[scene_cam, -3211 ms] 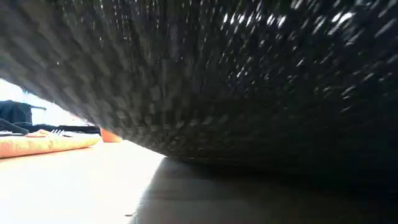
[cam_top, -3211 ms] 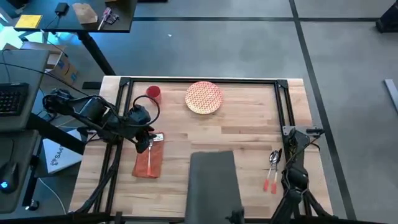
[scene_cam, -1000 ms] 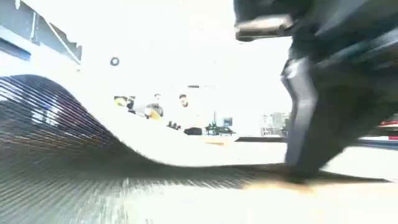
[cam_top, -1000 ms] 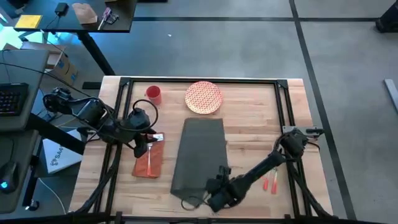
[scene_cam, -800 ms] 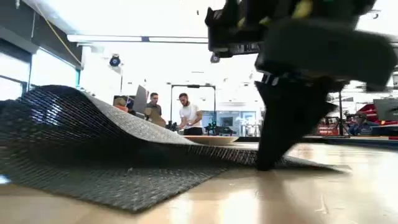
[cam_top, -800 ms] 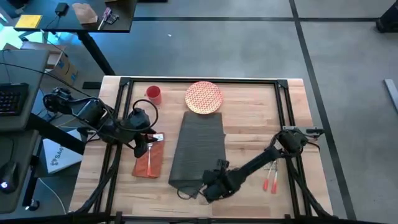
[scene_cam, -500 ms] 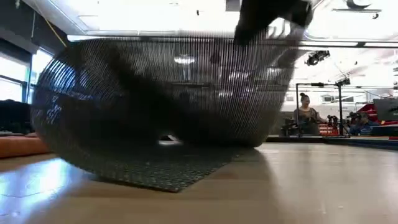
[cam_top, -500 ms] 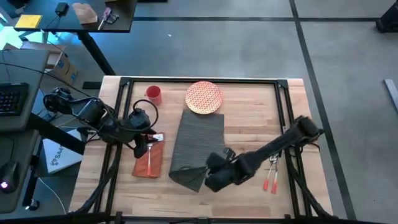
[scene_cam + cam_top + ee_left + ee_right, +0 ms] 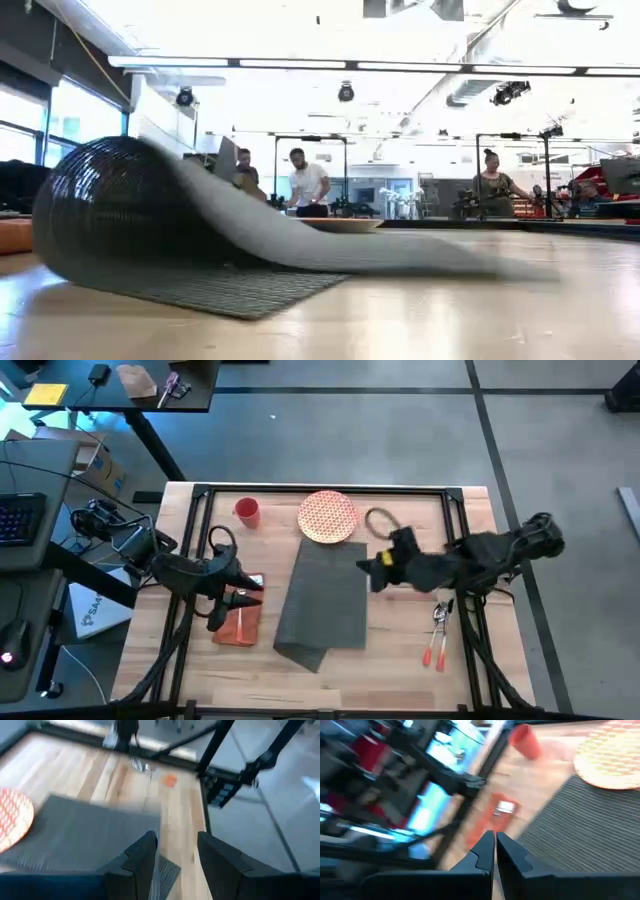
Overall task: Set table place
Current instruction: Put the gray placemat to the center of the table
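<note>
Right hand (image 9: 372, 572) has let go — placemat (image 9: 322, 602) now lies folded-cornered.

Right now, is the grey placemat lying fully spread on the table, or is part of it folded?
Partly folded: the placemat has its near corner doubled over, and the low view shows a raised curl.

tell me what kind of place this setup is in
Probably a robotics lab or workshop, not a home. The table stands on a bare concrete floor, a cluttered desk sits nearby, and the low view shows people among equipment stands under strip lights.
</note>
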You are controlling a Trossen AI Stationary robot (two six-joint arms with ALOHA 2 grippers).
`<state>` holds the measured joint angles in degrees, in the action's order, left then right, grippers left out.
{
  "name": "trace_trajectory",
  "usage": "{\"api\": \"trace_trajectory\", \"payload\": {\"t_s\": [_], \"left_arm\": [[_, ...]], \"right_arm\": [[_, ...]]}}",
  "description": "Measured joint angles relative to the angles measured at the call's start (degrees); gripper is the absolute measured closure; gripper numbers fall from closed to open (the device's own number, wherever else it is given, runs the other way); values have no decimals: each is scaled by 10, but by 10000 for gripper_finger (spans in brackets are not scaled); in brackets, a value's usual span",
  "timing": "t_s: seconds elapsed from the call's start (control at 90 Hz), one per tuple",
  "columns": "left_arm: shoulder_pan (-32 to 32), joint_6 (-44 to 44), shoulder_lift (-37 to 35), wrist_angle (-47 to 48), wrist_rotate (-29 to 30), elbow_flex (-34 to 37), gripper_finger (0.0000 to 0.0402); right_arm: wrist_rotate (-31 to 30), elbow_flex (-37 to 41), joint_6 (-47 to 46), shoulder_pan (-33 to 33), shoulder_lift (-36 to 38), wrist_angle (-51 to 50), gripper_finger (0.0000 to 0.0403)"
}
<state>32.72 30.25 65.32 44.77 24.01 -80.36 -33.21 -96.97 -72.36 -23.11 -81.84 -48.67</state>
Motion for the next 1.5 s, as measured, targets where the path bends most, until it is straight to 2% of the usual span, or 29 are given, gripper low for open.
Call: {"api": "trace_trajectory", "payload": {"t_s": [0.122,0.278,0.378,0.456,0.567,0.7,0.778,0.856,1.011,1.156,1.256,1.4,1.433,1.5], "left_arm": [[1,-19,6,9,1,0,271],[-1,-23,13,17,-25,0,271],[-1,-18,22,18,-28,0,271],[-1,-11,27,18,-28,0,271],[-1,-3,35,17,-43,0,271],[-1,23,41,18,-58,0,271],[-1,46,42,21,-62,0,271],[-1,68,42,22,-67,0,271],[-1,100,42,22,-70,0,271],[-1,122,42,25,-69,0,271],[-1,127,42,25,-68,0,271],[-1,127,42,25,-59,0,271],[-1,127,42,25,-59,0,271],[-1,125,41,25,-59,0,271]], "right_arm": [[98,-18,98,12,-2,-23,403],[227,5,192,15,-17,-87,391],[306,36,277,14,-36,-93,352],[351,70,356,11,-61,-72,303],[369,127,457,9,-97,5,222],[387,198,561,5,-160,149,132],[392,222,596,2,-200,205,101],[391,237,608,1,-242,219,92],[366,252,580,1,-317,212,111],[345,247,522,1,-358,207,153],[337,244,434,-6,-369,194,222],[373,243,346,-16,-374,205,369],[385,242,332,-16,-371,203,383],[426,232,289,-15,-357,180,387]]}}
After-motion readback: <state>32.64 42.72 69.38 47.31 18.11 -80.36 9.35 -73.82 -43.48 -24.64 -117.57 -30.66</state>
